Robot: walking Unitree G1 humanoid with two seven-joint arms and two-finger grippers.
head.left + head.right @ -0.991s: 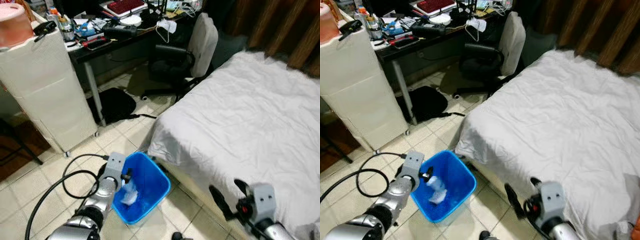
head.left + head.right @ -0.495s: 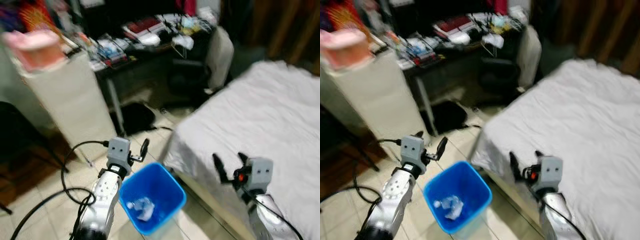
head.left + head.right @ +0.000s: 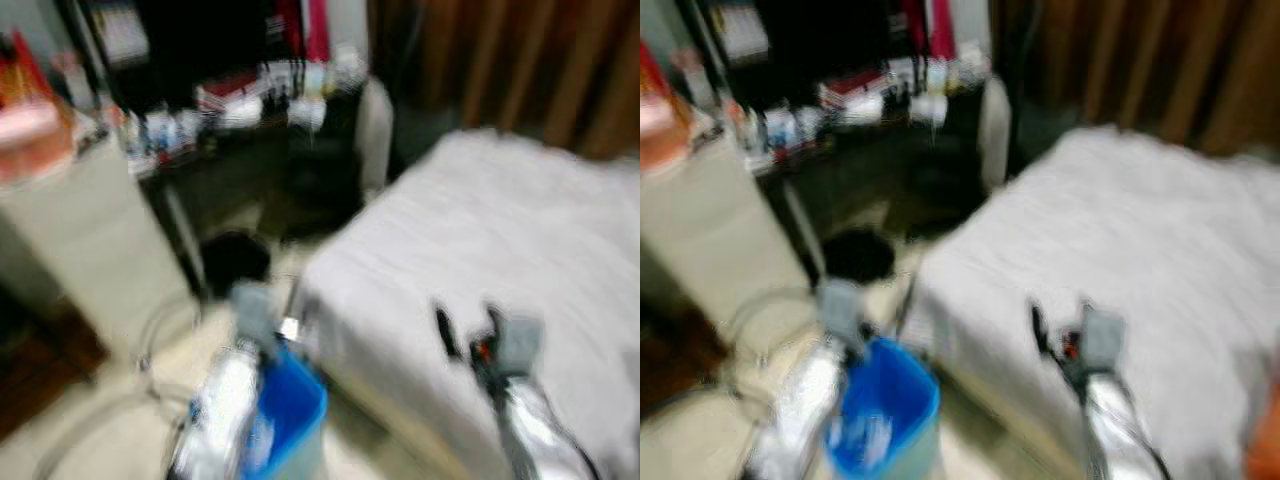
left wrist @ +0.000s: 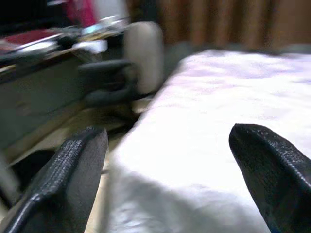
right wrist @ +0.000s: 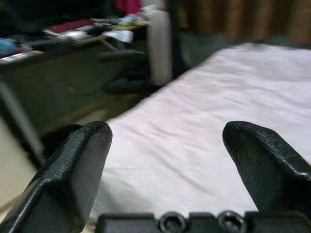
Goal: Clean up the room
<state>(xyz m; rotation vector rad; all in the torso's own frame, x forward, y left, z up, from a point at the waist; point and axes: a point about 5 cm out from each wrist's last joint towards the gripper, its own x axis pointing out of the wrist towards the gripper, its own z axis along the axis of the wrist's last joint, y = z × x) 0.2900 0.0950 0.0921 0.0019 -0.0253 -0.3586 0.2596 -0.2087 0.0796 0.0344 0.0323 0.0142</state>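
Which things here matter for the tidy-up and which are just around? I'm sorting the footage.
Job:
blue bin, something pale inside
left gripper, open, empty
right gripper, open, empty

Just around:
bed
office chair
cluttered desk
white cabinet
black bag on the floor

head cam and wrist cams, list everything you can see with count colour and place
bed: one, white sheet, on the robot's right
bin: one, blue, on the floor by the bed corner
office chair: one, dark with a pale back, at the desk
desk: one, dark, cluttered, blurred
cabinet: one, pale, far left
bag: one, black, floor under the desk
curtain: brown, behind the bed
left gripper: jaws open, facing the bed
right gripper: jaws open, over the bed
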